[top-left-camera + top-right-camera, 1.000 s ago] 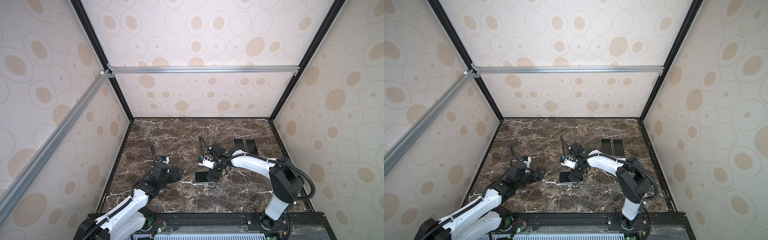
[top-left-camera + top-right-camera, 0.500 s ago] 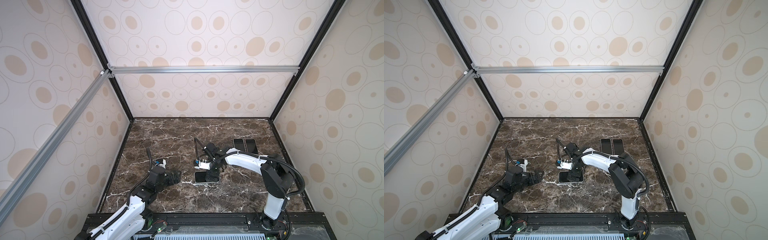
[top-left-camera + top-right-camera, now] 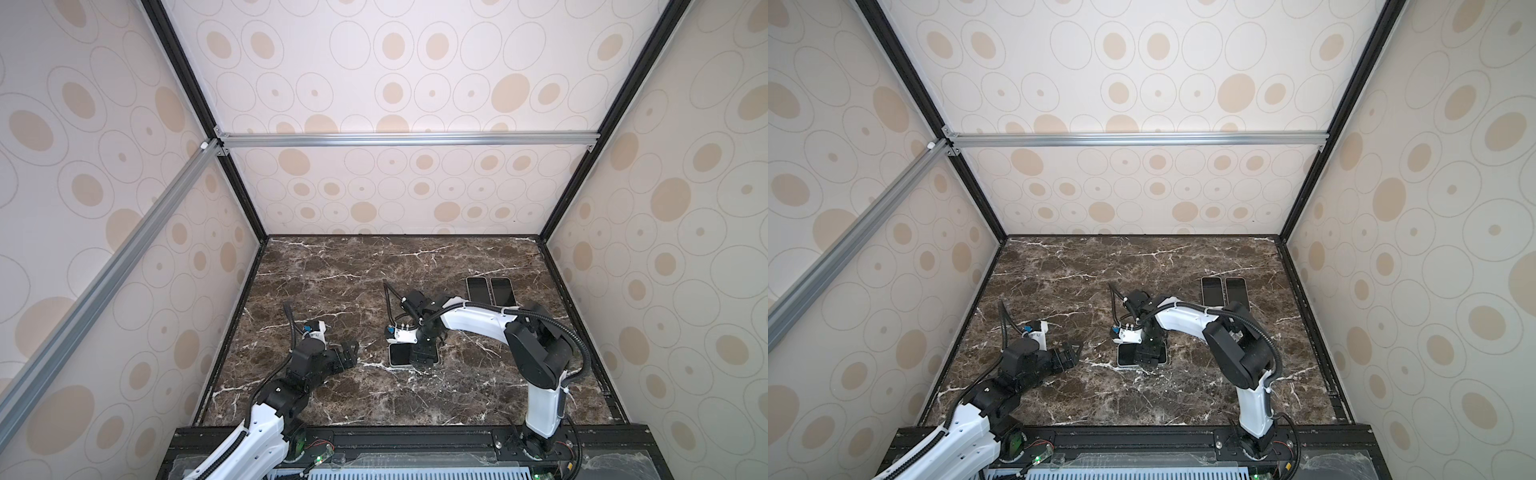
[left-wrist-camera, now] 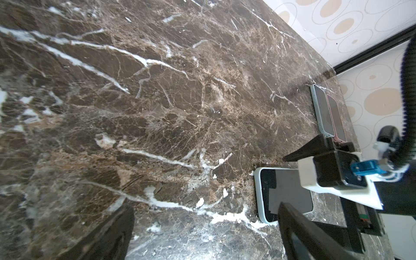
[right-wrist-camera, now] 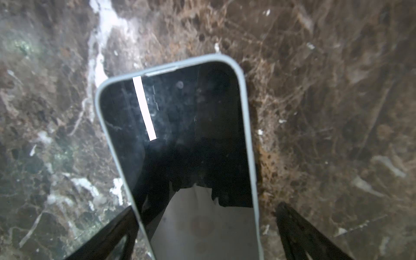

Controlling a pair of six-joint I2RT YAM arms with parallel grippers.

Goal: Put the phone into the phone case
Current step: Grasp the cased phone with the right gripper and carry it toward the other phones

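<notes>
Right wrist view: right claw (image 5: 204,207) spread wide, fingers either side of one phone (image 5: 180,135). Phone flat, screen up, inside pale phone case (image 5: 246,112), mid table (image 3: 374,266). Left claw (image 3: 348,355) likewise spread, holding nothing, well apart. Two spare phones (image 3: 478,289) side by side near right edge. Three phones total.

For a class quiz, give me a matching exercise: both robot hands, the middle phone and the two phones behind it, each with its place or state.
1 left hand
2 right hand
3 middle phone
4 two back phones

A side by side, near the right wall
B open, astride a phone
C open, apart from every phone
D flat, screen up, pale edge all round

Pairs: 1C, 2B, 3D, 4A
</notes>
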